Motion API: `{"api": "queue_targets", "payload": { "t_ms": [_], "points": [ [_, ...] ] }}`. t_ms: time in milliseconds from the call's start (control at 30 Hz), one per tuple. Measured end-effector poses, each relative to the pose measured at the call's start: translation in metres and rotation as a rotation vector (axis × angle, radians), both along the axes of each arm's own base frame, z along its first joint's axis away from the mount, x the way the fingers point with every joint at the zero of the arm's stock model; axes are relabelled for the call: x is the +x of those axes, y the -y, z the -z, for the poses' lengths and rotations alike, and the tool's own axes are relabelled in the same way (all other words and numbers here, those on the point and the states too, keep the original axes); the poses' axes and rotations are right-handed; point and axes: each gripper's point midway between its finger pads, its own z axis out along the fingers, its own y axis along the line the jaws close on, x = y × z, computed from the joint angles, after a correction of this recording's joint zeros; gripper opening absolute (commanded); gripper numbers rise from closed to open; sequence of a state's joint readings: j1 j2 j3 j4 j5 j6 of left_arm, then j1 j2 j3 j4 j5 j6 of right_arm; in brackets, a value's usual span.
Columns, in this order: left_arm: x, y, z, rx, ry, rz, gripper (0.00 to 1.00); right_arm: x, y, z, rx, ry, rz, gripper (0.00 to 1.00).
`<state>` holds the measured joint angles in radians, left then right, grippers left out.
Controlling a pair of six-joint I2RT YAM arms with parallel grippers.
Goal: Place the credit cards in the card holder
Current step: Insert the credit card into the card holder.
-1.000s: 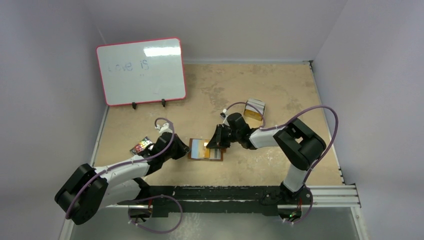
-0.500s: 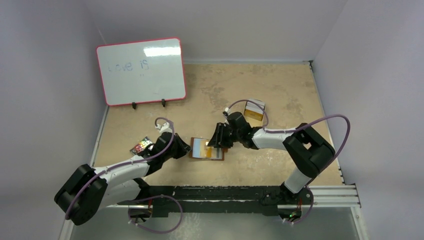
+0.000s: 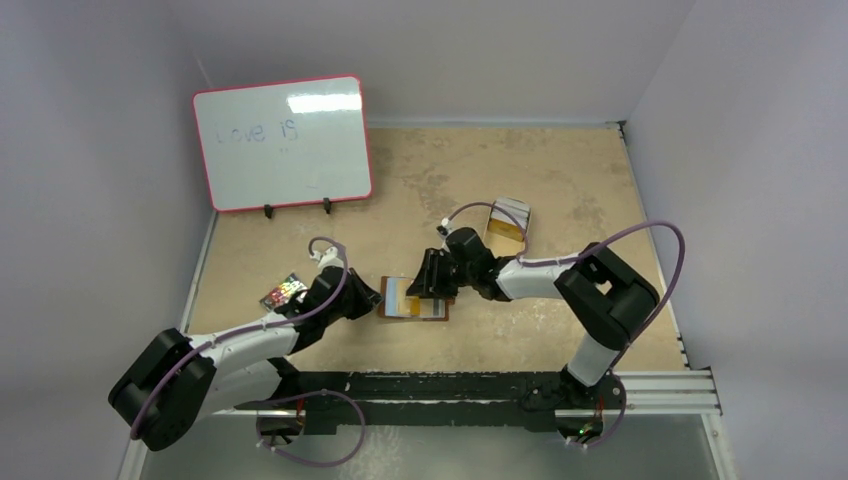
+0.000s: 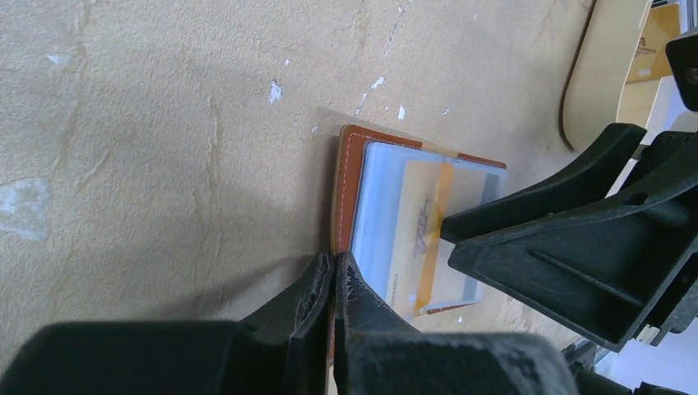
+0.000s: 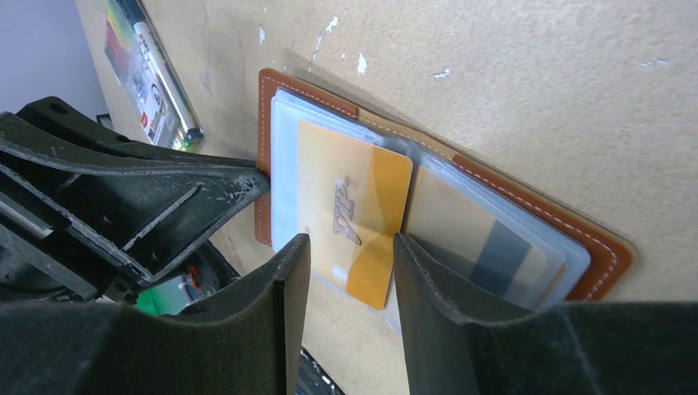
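1. Holder [image 3: 410,302] lies open on the table [image 3: 560,170], with the left gripper [image 3: 374,299] at its left edge and the right gripper [image 3: 425,288] above it. More cards seem to wait in the tin [image 3: 507,222], well apart. A bump from the right arm as it leaves could skew the holder.
2. Left wrist: the jaws are together, tips pressing the leather edge. That hold is narrow, so a sideways drag could pivot the holder or let it slip free.
3. Right wrist: the jaws are apart, straddling the gold card [image 5: 354,202] and gripping nothing. The card looks only partly under the clear sleeve; how deep, I cannot tell. A finger catching it on withdrawal could pull it out.
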<state>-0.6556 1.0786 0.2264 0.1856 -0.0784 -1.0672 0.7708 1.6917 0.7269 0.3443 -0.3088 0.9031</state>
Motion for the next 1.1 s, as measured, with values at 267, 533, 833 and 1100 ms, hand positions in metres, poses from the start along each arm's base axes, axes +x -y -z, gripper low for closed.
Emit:
{"api": "queue_targets", "payload": {
  "t_ms": [267,533,833,1100],
  "points": [
    [-0.001,0.001,0.000,-0.016,-0.002,-0.006,0.00,-0.004,-0.017,-0.003,0.056,-0.006,-0.021,0.39],
    [-0.001,0.001,0.001,-0.019,0.003,-0.006,0.00,-0.010,-0.020,0.002,0.080,-0.025,-0.029,0.34],
    [-0.003,0.003,0.001,-0.031,-0.002,0.010,0.00,-0.009,-0.014,-0.003,0.019,0.014,-0.082,0.42],
    [-0.005,0.011,-0.007,-0.071,0.009,0.046,0.00,0.034,0.006,-0.056,-0.059,0.262,-0.126,0.47]
  ]
}}
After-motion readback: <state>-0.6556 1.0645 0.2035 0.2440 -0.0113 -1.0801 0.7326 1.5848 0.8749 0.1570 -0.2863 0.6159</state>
